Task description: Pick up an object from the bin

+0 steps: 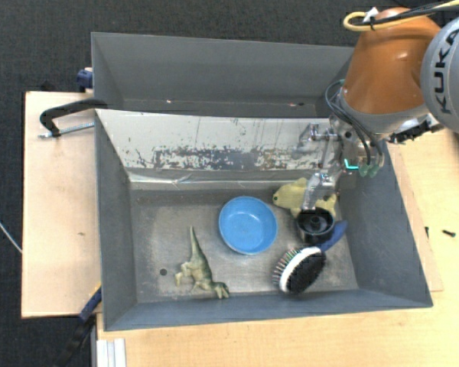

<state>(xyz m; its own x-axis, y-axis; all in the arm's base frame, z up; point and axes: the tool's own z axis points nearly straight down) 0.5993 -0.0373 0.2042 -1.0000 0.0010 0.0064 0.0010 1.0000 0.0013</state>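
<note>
- Dark carpet at the back and left; grey metal bin sits in the middle, and my arm comes in over its right rim.
- My claw is down low at the right-back part of the bin floor, under the orange wrist cover.
- Can't tell whether the claw is wide or narrow; the wrist hardware blocks the tip.
- Can't tell if anything is held.
- The claw tip overlaps the right side of a pale yellow toy lying close to the back wall. Contact vs. hovering: can't tell.
- Just in front of the claw: black round cup, opening up, with the brush's blue handle at its right-front.
- Nearer the front wall: black oval brush, bristles pointing left, joined to the handle.
- Left of the cup: blue bowl, upright, mid-floor, just beside the yellow toy.
- Farthest out: green dinosaur figure at front-left, well apart from the rest.
</note>
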